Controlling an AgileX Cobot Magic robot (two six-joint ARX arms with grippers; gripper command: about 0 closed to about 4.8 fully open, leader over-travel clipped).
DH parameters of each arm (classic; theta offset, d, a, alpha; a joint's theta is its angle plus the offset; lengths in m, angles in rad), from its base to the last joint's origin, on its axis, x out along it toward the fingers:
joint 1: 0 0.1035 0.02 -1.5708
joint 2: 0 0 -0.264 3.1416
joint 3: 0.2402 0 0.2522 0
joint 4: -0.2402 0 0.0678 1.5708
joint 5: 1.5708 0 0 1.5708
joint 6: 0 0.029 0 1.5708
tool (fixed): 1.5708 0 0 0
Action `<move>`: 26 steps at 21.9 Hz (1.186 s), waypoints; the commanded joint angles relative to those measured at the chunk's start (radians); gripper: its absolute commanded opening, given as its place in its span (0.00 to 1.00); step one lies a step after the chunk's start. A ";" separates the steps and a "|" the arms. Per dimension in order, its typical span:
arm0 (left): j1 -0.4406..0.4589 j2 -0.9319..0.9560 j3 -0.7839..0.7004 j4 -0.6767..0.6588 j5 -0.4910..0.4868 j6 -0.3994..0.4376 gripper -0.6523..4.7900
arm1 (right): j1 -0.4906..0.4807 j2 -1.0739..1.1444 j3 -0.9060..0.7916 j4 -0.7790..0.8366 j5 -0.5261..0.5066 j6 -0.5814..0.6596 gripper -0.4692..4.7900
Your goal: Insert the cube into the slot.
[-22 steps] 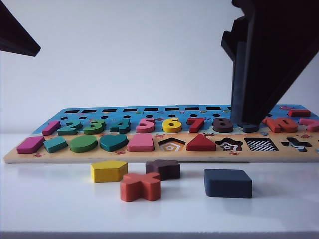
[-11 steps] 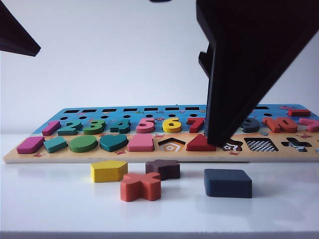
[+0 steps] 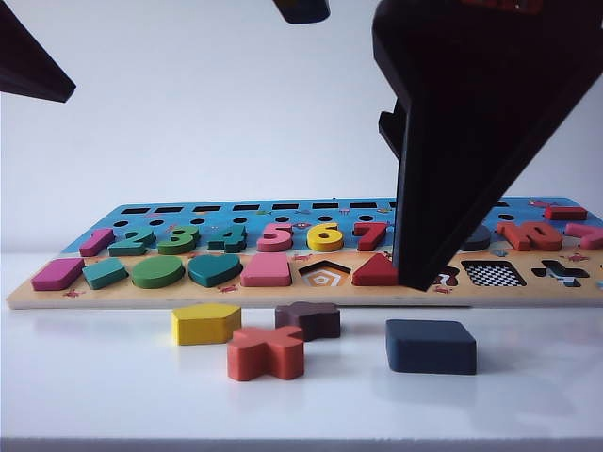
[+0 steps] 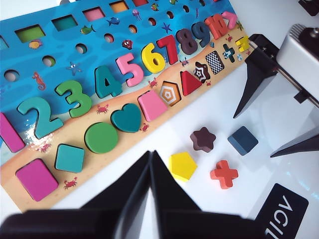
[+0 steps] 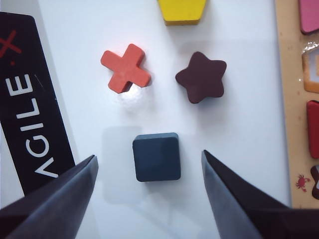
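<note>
While the cube (image 5: 156,157) lies flat on the white surface (image 5: 249,149), just off the board (image 3: 283,294) on its near side, nothing grips it yet. Sits apart from the star (image 5: 201,76) and the cross (image 5: 125,68), which lie close by the cube, and from the yellow pentagon (image 3: 205,323) beyond them — room enough on both flanks for fingers to come down.

Right claw (image 5: 149,169) partly open and empty, hanging above the cube with one finger on either side of it, touching nothing; probably lined up this way so a straight drop brackets the block across two opposite faces. Seen from the front, a dark bulk over the cube and the board's right half, hiding part of the shape row.

Left claw (image 4: 151,172) clenched, fingers pressed together, holding nothing; parked off the board's near edge, well away from the cube — likely kept clear so the other arm can work.

Checkered square slot (image 3: 493,274) open in the board's front row, behind the cube and a little right of it in the front view; judged the target. Next step, by the look of it: descend, clamp, lift, carry the cube to that recess.
</note>
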 commanded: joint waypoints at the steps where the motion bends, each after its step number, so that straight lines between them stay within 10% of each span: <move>1: 0.002 -0.002 0.001 0.016 0.001 0.005 0.14 | -0.002 -0.001 0.002 0.003 -0.007 -0.008 0.81; 26: 0.002 -0.002 0.001 0.016 0.001 0.005 0.14 | -0.002 0.072 0.002 0.015 0.006 -0.003 0.80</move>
